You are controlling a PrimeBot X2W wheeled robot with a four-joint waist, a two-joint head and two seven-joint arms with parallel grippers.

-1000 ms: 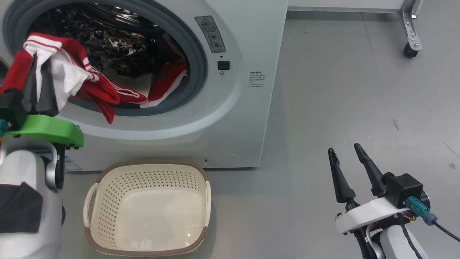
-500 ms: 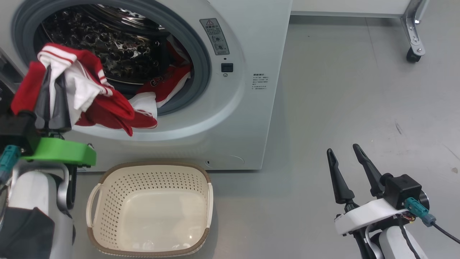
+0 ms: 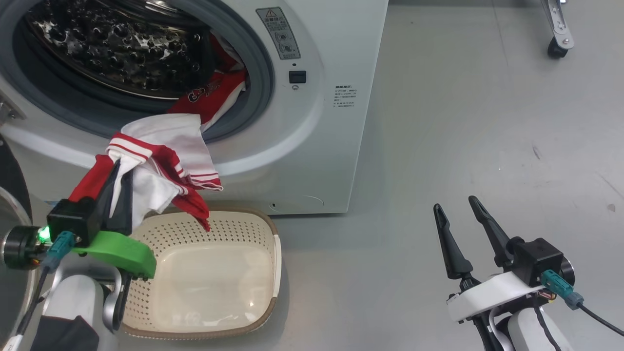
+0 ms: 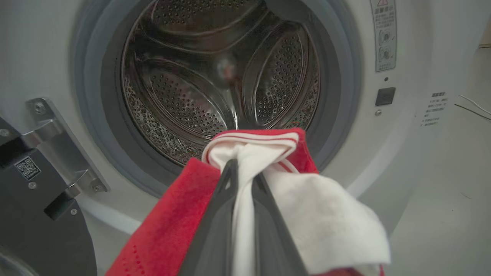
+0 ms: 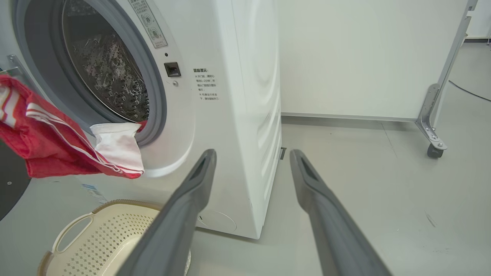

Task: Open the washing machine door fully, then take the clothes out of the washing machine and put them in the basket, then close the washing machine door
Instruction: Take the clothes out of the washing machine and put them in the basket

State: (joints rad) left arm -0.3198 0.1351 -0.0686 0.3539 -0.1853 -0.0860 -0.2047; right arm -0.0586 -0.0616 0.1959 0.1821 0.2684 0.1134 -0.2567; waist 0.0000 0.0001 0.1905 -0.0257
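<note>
Item, laundry transfer, unloading stage. The left gripper (image 3: 123, 169) was clenched on a bunched fold of the clothes (image 3: 161, 161), a red garment with white trim and a white panel. The left wrist view showed white cloth pinched between its fingers (image 4: 215, 230). The bundle hung in front of the washing machine (image 3: 331, 146), low and just above the back rim of the basket (image 3: 275, 253). A red corner dangled over the basket's perforated wall, while the white upper part lay across the lip of the grey rubber ring (image 3: 263, 73). A second red garment with lettering (image 3: 209, 95) lay at the drum's right edge, and I could not tell whether it touched the trailing white cloth. The right gripper (image 3: 455, 204) stood released and empty, well apart over the bare floor. The washing machine door (image 3: 12, 175) stood open at my left. Hazards, as I judged them:

- The pinch held only a narrow fold, so the weight of the hanging cloth might pull it free.
- The part on the ring might catch and drag, or bring the second garment out onto the floor.
- A release from this spot might drop cloth behind the basket, against the machine, since the bundle hung over the rim and not the middle.
- The left forearm sat close over the basket's near corner and might nudge the light basket aside.
</note>
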